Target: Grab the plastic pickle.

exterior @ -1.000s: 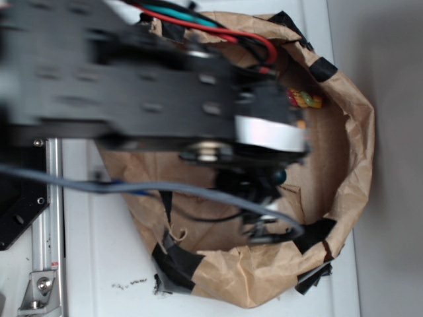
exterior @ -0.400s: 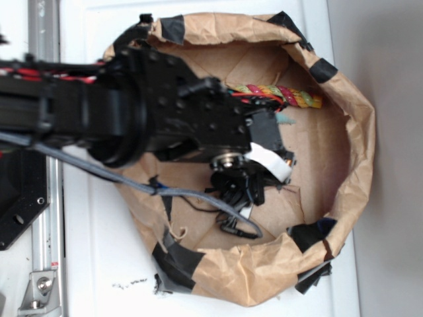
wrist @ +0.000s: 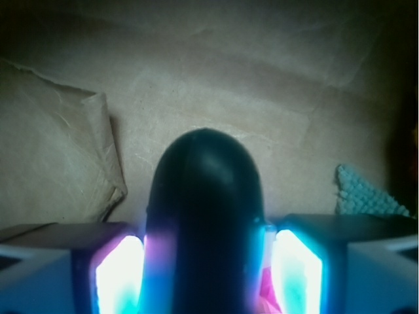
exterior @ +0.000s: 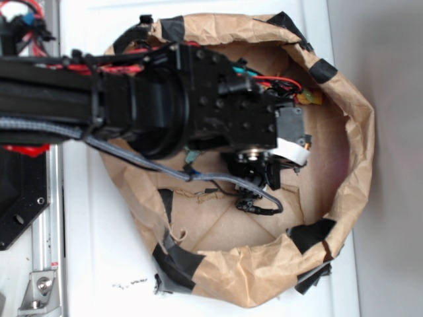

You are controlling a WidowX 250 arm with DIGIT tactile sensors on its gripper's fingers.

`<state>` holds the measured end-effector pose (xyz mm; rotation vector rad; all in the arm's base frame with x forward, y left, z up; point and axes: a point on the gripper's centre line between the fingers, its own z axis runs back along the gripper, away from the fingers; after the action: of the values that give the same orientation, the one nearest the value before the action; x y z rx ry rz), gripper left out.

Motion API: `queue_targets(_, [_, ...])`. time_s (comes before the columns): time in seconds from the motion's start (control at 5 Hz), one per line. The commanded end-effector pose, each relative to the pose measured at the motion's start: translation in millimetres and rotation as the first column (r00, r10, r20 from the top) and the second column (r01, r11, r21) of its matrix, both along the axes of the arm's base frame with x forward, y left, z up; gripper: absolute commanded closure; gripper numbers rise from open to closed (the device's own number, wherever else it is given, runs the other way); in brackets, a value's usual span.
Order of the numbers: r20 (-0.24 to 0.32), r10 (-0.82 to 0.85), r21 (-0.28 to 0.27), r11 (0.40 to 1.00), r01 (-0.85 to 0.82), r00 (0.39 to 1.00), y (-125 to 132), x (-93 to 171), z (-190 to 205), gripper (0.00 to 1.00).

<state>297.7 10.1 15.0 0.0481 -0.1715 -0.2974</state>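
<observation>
Gripper (wrist: 203,275): 2 fingers, one (wrist: 118,275) on each side of the pickle (wrist: 204,222), open around it, not yet pinching it; a gap shows on the right side. The pads glow white, cyan and magenta.

Pickle: dark, smooth, rounded end pointing away from the wrist camera, standing out between the fingers above the brown paper floor. Its lower part is cut off by the frame edge.

Paper bag (exterior: 357,152): brown, crumpled, patched with black tape, lying open on a white table (exterior: 92,264).

Teal cloth (wrist: 366,193): 1 fuzzy corner at right, on the paper floor, apart from the gripper.

Rope (exterior: 309,99): only a short red-yellow end shows past the arm (exterior: 165,109).

Exterior view: the arm covers the pickle and the fingertips; neither can be made out there.
</observation>
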Motion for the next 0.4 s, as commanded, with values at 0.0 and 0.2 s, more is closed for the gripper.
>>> queue_targets(0.0, [0.052, 0.121, 0.071, 0.99, -0.124, 0.991, -1, -13, 105, 1.0])
queue_targets(0.2, [0.012, 0.229, 0.076, 0.97, -0.229, 0.973, 3, -21, 155, 1.0])
